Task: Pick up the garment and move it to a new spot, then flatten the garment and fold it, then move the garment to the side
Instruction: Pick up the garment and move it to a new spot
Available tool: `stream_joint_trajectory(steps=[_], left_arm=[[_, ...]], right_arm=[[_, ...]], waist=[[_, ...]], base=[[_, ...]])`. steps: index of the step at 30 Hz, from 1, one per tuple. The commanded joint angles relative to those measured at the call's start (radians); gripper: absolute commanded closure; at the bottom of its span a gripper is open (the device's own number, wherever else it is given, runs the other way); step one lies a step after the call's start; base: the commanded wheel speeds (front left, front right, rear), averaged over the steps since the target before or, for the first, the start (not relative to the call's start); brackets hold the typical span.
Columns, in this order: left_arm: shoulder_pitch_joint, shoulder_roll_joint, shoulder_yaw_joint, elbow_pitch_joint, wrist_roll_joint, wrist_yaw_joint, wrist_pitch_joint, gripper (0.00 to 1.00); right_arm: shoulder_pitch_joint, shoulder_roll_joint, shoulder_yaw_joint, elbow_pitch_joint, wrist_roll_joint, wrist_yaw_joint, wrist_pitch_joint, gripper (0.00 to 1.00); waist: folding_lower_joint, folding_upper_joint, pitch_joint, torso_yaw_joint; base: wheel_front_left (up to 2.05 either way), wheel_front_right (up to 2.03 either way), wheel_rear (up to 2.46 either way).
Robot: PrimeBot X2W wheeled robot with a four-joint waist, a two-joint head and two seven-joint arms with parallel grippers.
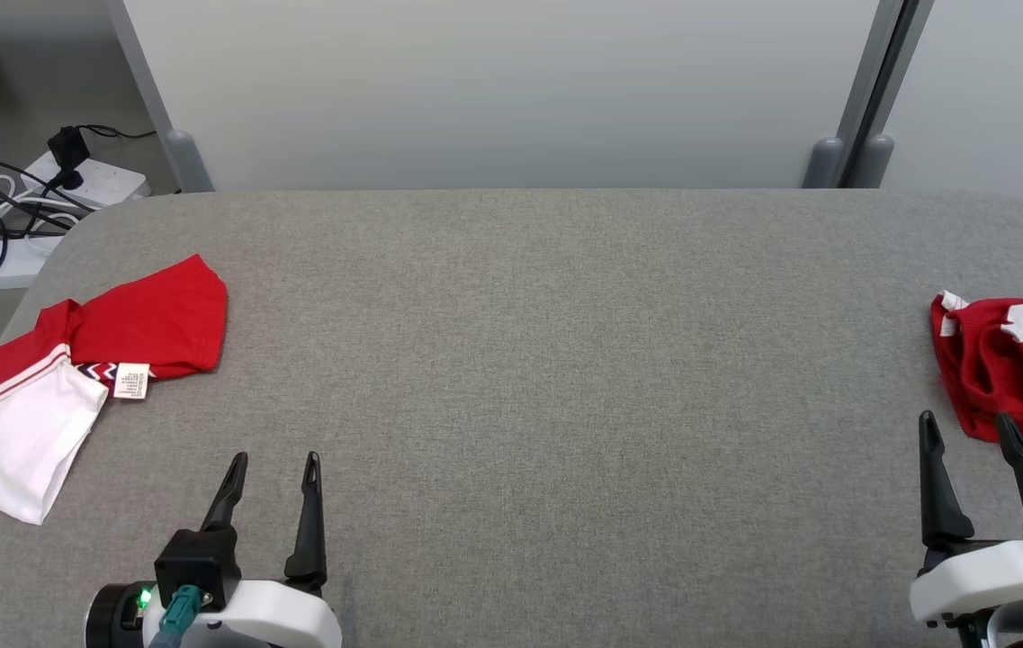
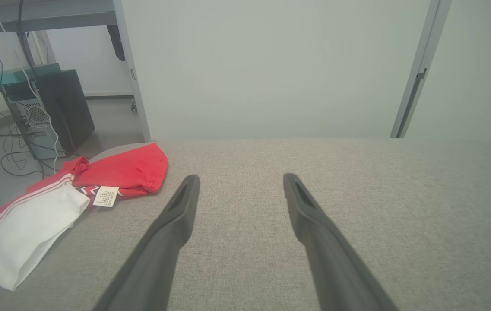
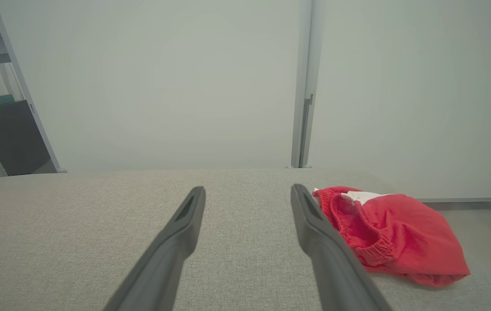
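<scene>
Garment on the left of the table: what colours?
The garment is red with a white panel and white stripes; left wrist view shows it best.

Nothing legible (tag [image 1: 131, 380] print too small)

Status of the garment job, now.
Done: nothing evident; the red garment at the table's right edge lies crumpled, and the red-and-white garment at the left is rumpled. In hand: nothing; left end effector and right end effector are open, empty. Left: pick up, flatten, fold, set aside.
</scene>
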Motion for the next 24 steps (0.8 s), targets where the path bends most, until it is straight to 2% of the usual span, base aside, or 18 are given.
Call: stream_joint_trajectory(steps=[1, 15, 19, 24], left_arm=[[-0.022, 0.005, 0.036, -0.027, 0.013, 0.006, -0.006, 0.0], [-0.021, 0.005, 0.036, -0.027, 0.019, -0.002, -0.006, 0.0], [-0.025, 0.005, 0.035, -0.029, 0.014, 0.001, -0.006, 0.0], [-0.025, 0.005, 0.04, -0.029, 0.017, 0.001, -0.006, 0.0]], right_arm=[[-0.01, -0.009, 0.015, -0.033, -0.008, 0.003, -0.015, 0.0], [-0.015, 0.004, 0.027, -0.016, -0.013, 0.003, -0.019, 0.0], [-0.016, 0.003, 0.054, -0.013, -0.007, 0.003, -0.02, 0.0], [-0.028, 0.002, 0.096, 0.002, 0.009, 0.003, -0.023, 0.0]], waist=[[0.0, 0.0, 0.001, 0.0], [0.0, 0.0, 0.005, 0.007], [0.0, 0.0, 0.007, 0.037], [0.0, 0.0, 0.01, 0.11]], base=[[0.0, 0.0, 0.0], [0.0, 0.0, 0.0], [0.0, 0.0, 0.0], [0.0, 0.0, 0.0]])
